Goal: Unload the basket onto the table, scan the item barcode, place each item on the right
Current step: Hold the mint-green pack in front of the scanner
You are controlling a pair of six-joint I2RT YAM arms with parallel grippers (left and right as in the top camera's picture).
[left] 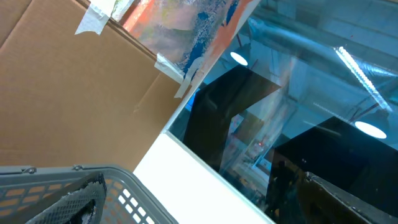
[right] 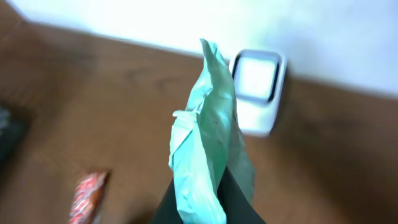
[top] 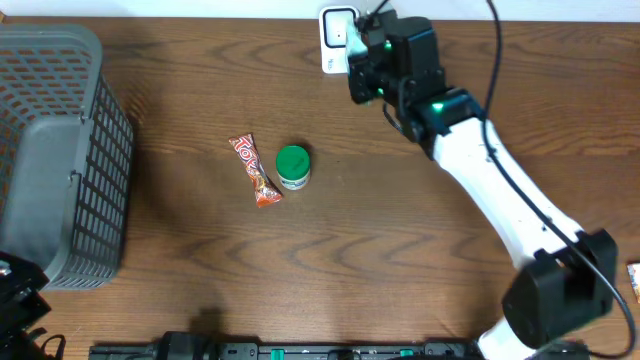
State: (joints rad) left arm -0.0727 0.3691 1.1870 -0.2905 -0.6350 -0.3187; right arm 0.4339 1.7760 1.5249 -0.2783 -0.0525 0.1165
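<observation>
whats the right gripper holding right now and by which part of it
The right gripper is shut on a thin mint-green plastic packet, pinching it by its lower end; the rest of the packet stands up free above the grip.

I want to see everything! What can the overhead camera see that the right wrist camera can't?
Only overhead: the grey basket, the green-lidded tub and the whole white arm. Both: a mint-green packet, the white scanner, the red snack bar and the brown table.
</observation>
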